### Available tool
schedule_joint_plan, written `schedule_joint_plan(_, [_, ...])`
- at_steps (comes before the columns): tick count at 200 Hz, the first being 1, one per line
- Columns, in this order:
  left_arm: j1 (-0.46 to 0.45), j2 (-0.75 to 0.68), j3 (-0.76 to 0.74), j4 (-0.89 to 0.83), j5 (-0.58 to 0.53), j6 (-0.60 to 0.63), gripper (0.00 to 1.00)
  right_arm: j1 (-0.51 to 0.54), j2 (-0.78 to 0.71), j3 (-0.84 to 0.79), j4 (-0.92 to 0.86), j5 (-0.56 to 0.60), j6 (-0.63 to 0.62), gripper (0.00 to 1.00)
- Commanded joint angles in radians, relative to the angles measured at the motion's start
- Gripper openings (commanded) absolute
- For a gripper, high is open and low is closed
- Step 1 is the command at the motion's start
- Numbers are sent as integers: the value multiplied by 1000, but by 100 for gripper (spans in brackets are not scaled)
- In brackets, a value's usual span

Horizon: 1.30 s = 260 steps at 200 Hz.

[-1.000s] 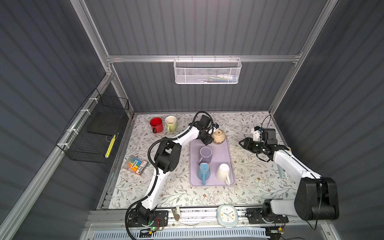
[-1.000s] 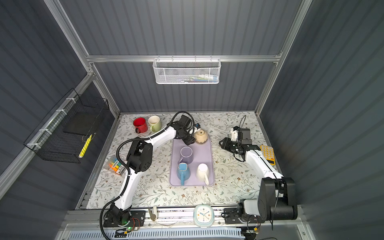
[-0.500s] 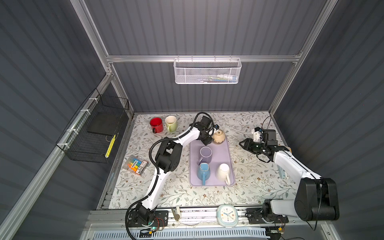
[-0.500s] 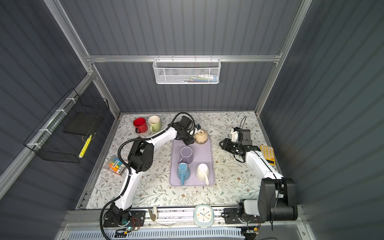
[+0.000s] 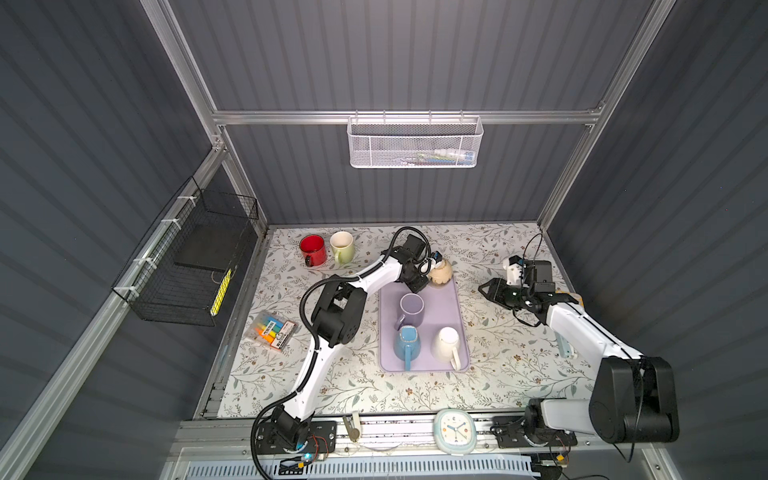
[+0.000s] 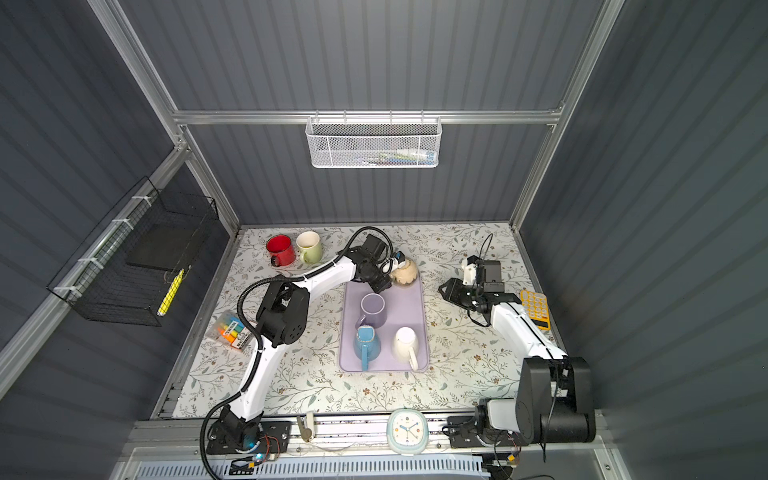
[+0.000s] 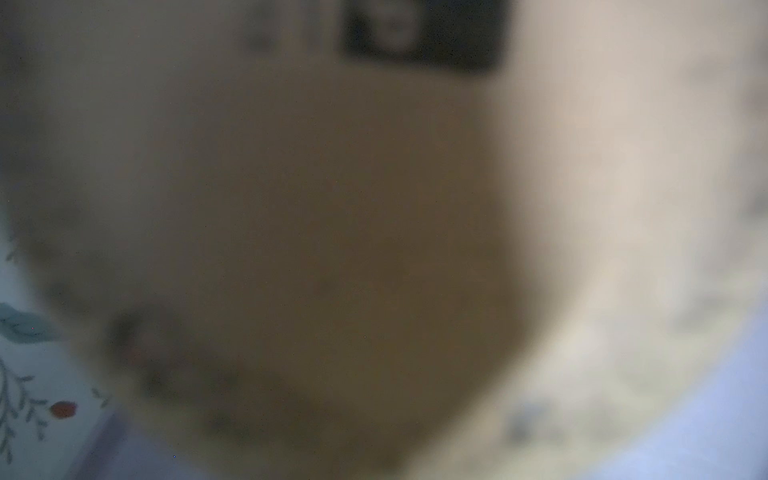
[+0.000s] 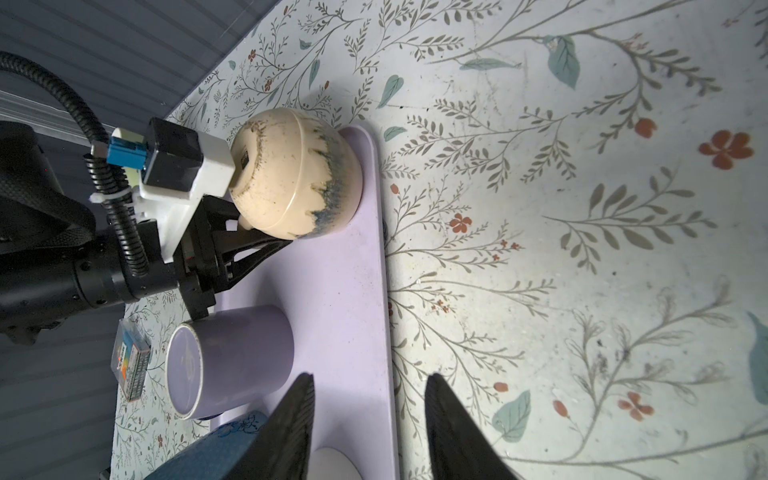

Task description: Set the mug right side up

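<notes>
With the upside-down cream round ceramic mug [image 5: 440, 272] at the far end of the lavender plastic tray [image 5: 442, 320] and my left pincer [image 5: 423, 279] at its side, closure impossible to tell, I verify a firm clamp before lifting and inverting.

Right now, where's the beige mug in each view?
Top view: beige mug stands at the far end of the lilac tray.
Top view: beige mug at that far end of the tray.
Left wrist: a blurred tan mass fills the frame, probably the mug.
Right wrist: mug on the tray's end, beyond the purple mug.
Shared landmark: the lilac tray.
</notes>
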State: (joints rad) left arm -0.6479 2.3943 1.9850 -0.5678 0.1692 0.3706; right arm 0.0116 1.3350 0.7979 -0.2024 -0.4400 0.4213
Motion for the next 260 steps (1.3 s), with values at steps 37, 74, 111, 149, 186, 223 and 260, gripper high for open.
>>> schedule_joint_plan(37, [7, -83, -55, 112, 70, -82, 12, -11, -25, -28, 19, 11, -3, 46])
schedule_joint_plan(74, [11, -108, -74, 152, 101, -114, 9, -18, -40, -40, 18, 12, -4, 46])
schedule_joint_plan(111, [25, -160, -102, 206, 153, -159, 8, -27, -48, -47, 30, 5, 3, 46])
schedule_joint_plan(149, [49, -225, -151, 274, 266, -220, 8, -37, -41, -62, 71, -23, 16, 46])
schedule_joint_plan(186, [78, -294, -221, 367, 364, -305, 7, -44, -25, -74, 141, -71, 38, 47])
schedule_joint_plan(223, [96, -346, -279, 446, 451, -384, 7, -44, -21, -76, 204, -113, 60, 47])
schedule_joint_plan(260, [96, -409, -315, 486, 542, -433, 7, -44, -40, -88, 269, -165, 64, 48])
